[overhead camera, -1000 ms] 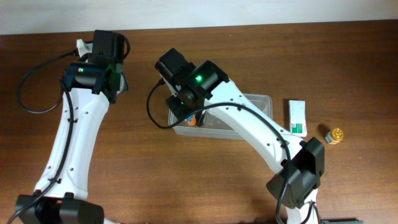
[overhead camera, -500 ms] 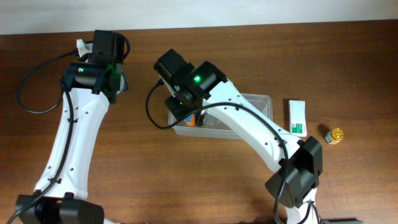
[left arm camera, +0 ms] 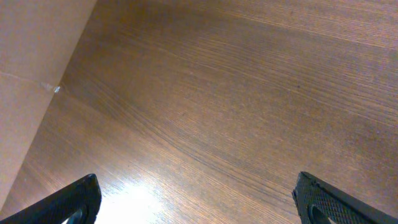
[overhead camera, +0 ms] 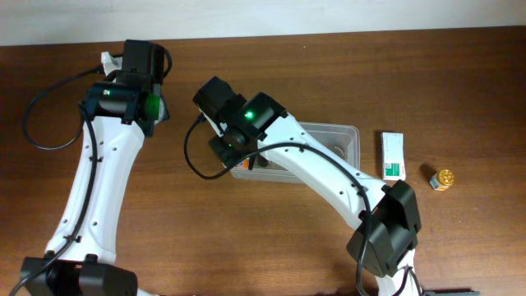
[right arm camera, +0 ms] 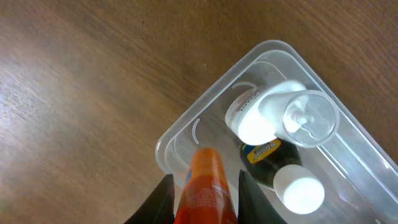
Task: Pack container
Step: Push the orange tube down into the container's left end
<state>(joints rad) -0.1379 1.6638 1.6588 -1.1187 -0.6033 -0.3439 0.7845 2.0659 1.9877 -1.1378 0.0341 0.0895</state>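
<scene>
**Container** [overhead camera: 339, 138]: clear shallow plastic tub with rounded corners, flat on the wooden table [overhead camera: 345, 66], right of centre. From overhead its left end is covered by the right arm [overhead camera: 329, 173] and wrist; the right end, far rim and part of the near side show.

**Contents, seen from the right wrist:**
- white bottle [right arm camera: 258, 115], lying with a clear cap [right arm camera: 310, 118] on its end
- dark bottle [right arm camera: 266, 158] with a blue-and-yellow label and a white cap, just beside the white one, apparently touching

**Right gripper** [right arm camera: 205, 202]: clamped on an orange tube [right arm camera: 205, 183], one finger on each side. The tube's far end lies over the tub's near corner, inside the rim line; whether it touches the floor cannot be told. The two bottles lie just beyond the tube, apart from it.

**Left gripper** [left arm camera: 199, 205]: jaws spread wide with nothing between them, over bare wood at the table's far left near the back wall, well apart from the tub.

**Around the tub:**
- white-and-green box [overhead camera: 393, 155], flat on the table just right of the tub, not touching
- small gold-topped item [overhead camera: 445, 178], further right, near the table edge
- black cable [overhead camera: 191, 152], looping off the right wrist over the wood to the tub's left
</scene>
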